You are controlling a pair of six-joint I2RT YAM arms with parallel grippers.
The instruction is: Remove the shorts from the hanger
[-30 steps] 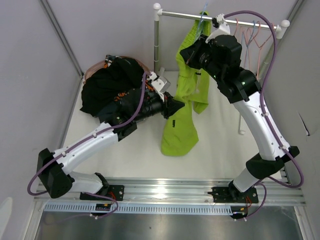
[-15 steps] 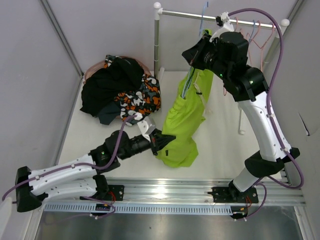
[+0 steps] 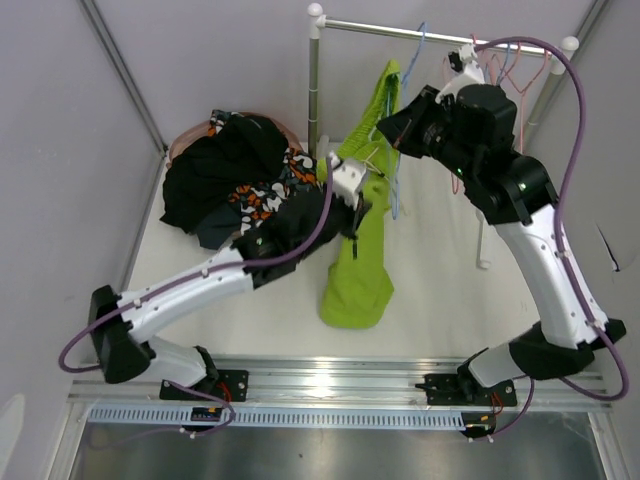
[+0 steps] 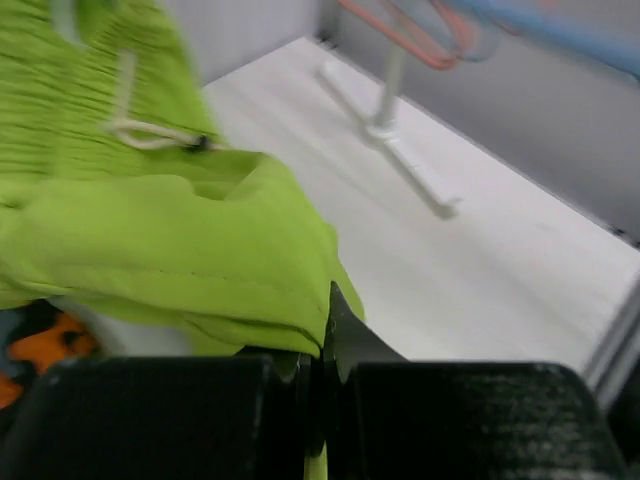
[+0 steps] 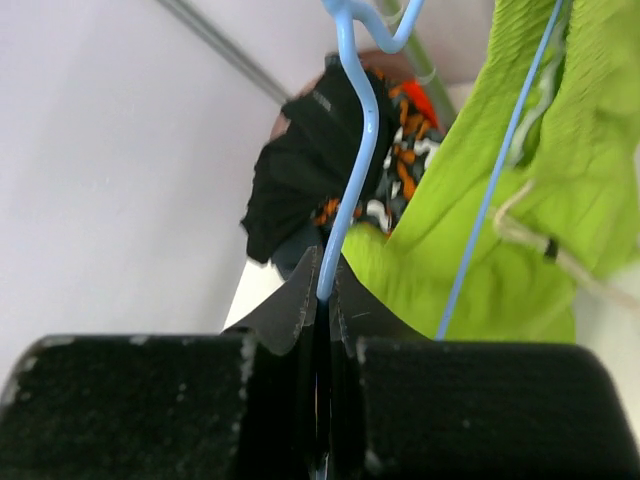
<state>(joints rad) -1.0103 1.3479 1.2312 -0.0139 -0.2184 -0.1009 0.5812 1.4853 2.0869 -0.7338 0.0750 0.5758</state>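
the lime-green fabric shorts (image 3: 358, 270) hang in the middle of the scene, not yet off the thin light-blue wire hanger (image 3: 396, 190). their gathered waistband is up beside the right gripper (image 3: 386, 125) and the rest falls in a long drape towards the white table top (image 3: 440, 300), where the lower end appears to rest. the right gripper sits high, just below the silver metal rail (image 3: 370, 29) of the clothes rack. in its wrist view its jaws are closed tight on the hanger's (image 5: 345, 180) blue wire stem just under the hook, with the fingertips of the right gripper (image 5: 322, 288) meeting around it. a second strand of the same blue wire runs down across the shorts' (image 5: 560, 170) ribbed green cloth, and a pale drawstring (image 5: 525, 235) hangs beside it. whether the hook is on the rail cannot be told. the left gripper (image 3: 360, 215) reaches in from the left at about mid-height of the shorts. in its wrist view the jaws of the left gripper (image 4: 322, 325) are pinched shut on a fold of the shorts' (image 4: 170, 250) green cloth, with the knotted drawstring (image 4: 140, 130) lying on the gathered waistband above. to the left, close beside the shorts, lies a heap of black clothes with an orange, white and black patterned garment (image 3: 235, 180). on the right end of the rail hang several bare pink and blue wire hangers (image 3: 510, 70).
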